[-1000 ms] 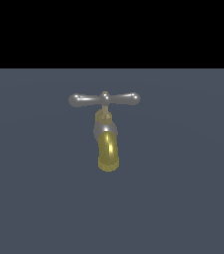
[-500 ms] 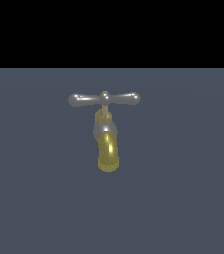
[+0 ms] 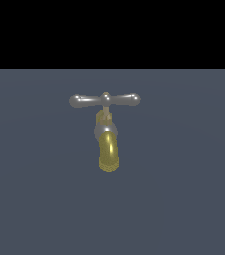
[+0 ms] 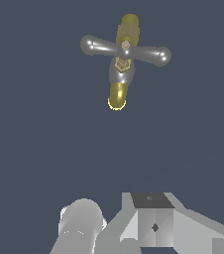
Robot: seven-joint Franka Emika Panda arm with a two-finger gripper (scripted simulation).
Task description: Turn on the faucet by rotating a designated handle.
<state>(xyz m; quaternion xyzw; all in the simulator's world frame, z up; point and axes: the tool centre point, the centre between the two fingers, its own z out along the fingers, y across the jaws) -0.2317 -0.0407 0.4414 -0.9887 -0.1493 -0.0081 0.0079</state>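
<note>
The faucet [image 3: 107, 137] stands alone on the dark grey floor, its curved gold-yellow spout [image 3: 108, 154] pointing toward the camera. The handle [image 3: 105, 99] is a silver crossbar with bulbous ends and a small silver knob at its middle, lying level across the brass stem. In the wrist view the faucet [image 4: 121, 74] and its handle [image 4: 126, 49] are seen from above, far from my gripper. Only grey parts of my gripper [image 4: 134, 221] show at that picture's edge, well apart from the faucet. It holds nothing that I can see. The gripper is out of the exterior view.
The dark grey floor [image 3: 184, 199] spreads flat around the faucet. A black band fills the top of the exterior view. No other objects show.
</note>
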